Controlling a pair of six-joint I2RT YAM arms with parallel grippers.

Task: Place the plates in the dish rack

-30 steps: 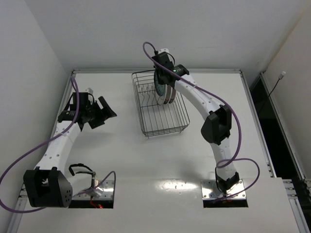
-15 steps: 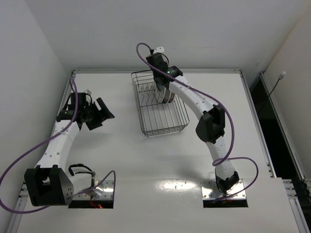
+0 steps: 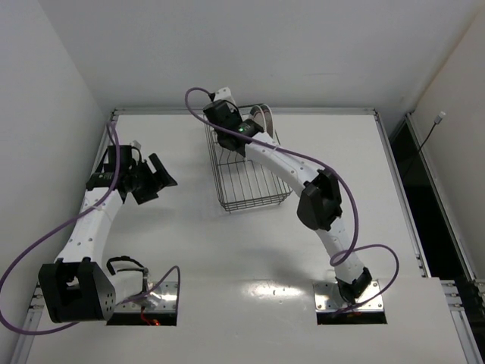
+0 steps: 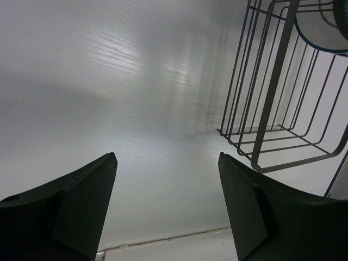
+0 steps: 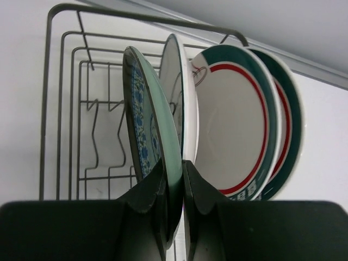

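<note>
In the right wrist view my right gripper is shut on the rim of the small teal patterned plate, which stands upright in the dark wire dish rack. Behind it stand the white plate and the two green-rimmed plates with red rings. In the top view the right gripper is over the rack's far left part, and plate edges show at the far end. My left gripper is open and empty, left of the rack.
The left wrist view shows bare white table between its open fingers, with the rack's near corner to the right. White walls stand close on the left and behind. The table's right edge drops to a dark gap.
The right arm has swung left over the rack, gripper now at its far left part. The plate edges now show at the far end. The left arm has barely moved.
</note>
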